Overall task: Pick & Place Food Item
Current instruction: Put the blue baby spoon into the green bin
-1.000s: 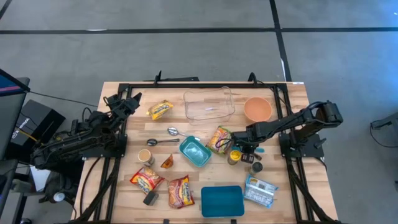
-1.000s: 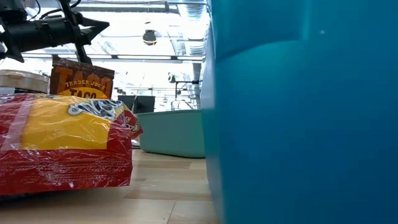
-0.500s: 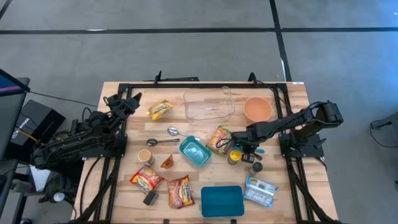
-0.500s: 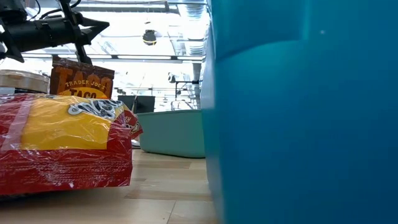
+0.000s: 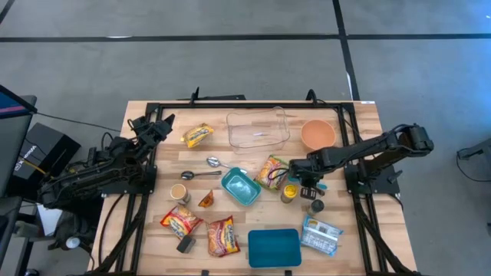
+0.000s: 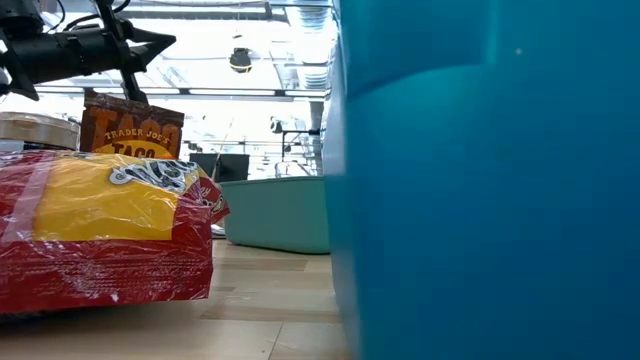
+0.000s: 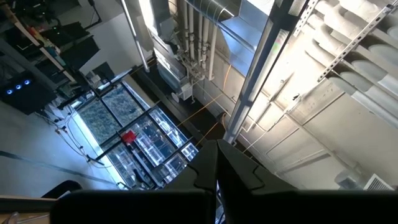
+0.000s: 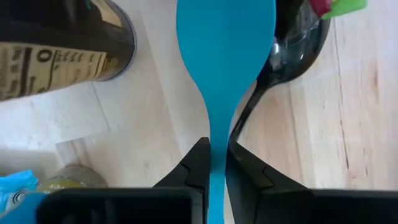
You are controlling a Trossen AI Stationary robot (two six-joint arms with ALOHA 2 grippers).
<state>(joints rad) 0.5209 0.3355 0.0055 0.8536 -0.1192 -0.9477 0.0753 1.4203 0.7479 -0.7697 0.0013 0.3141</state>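
right arm: elbow and shoulder link now sit slightly farther toward the right edge of the tabletop (image 5: 360, 238) than a second ago; the right tool (image 5: 309, 181) stays low beside the can (image 5: 288, 193). everything lying on the tabletop is unchanged, and the left arm has not shifted.

right tool: fingers (image 8: 194, 163) pressed together on the thin handle of a blue spatula (image 8: 222, 56). the blade reaches forward over pale wood, with a black ladle (image 8: 292, 46) lying just beside and partly under it; the dark can (image 8: 62, 43) stands close on the other side.

left tool (image 5: 161, 126): parked near the rear left edge of the tabletop, pointing up into the room; its fingers (image 7: 239, 171) meet at the tips.

food items: yellow packet (image 5: 197, 136) at rear left; colourful snack bag (image 5: 270, 172) mid-tabletop, touching the can's side; two red-and-yellow noodle packs (image 5: 181, 221) (image 5: 222, 235) at front left; blue-white pouch (image 5: 320, 234) at front right.

containers: clear tray (image 5: 258, 128) and orange bowl (image 5: 317, 135) at the rear; teal dish (image 5: 240, 187) centre; blue bin (image 5: 274, 248) at the front edge.

open room: bare wood along the right side behind the pouch, and a strip between the yellow packet and the spoon (image 5: 214, 162).
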